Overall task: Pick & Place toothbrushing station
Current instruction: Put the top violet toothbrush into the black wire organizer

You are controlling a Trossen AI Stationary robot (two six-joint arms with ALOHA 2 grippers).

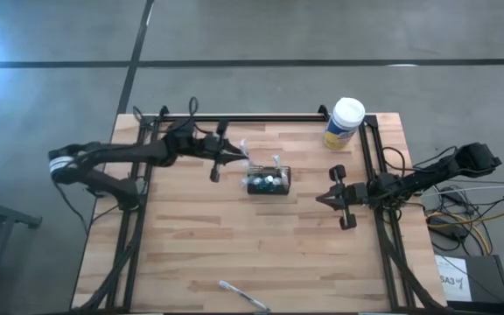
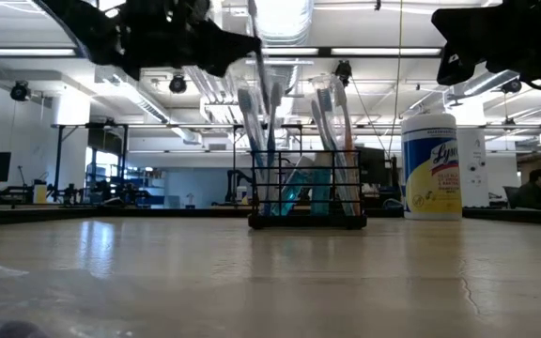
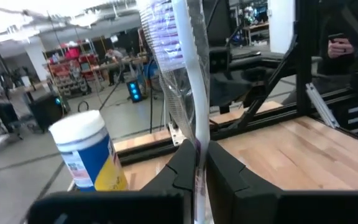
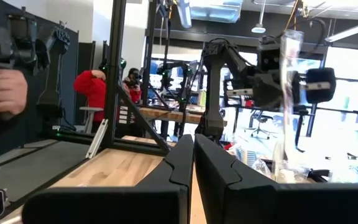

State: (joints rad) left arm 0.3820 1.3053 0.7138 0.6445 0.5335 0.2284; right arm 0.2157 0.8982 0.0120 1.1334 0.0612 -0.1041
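Note:
The toothbrushing station (image 1: 268, 181) is a black mesh caddy in the middle of the table, with several wrapped toothbrushes upright in it (image 2: 308, 188). My left gripper (image 1: 233, 157) hangs above its far left corner, shut on a white toothbrush (image 3: 188, 93) in a clear wrapper. The brush also shows in the low view (image 2: 259, 56) and beside my left gripper in the right wrist view (image 4: 286, 93). My right gripper (image 1: 326, 198) waits shut and empty, right of the caddy (image 4: 193, 158). My left gripper pinches the wrapped toothbrush's handle (image 3: 197, 163) between its two fingers, above the middle of the brush. The fingers come level from the table's left and lie across it. The brush stands nearly upright, bristle head (image 3: 165, 34) up; whether its lower end is in the caddy, I cannot tell.
A white-lidded, yellow-labelled round canister (image 1: 344, 122) stands at the far right of the table. Another wrapped toothbrush (image 1: 243, 296) lies near the front edge. Black frame rails (image 1: 261, 115) run along the far and side edges. A person's hand (image 4: 2, 87) shows beyond the table.

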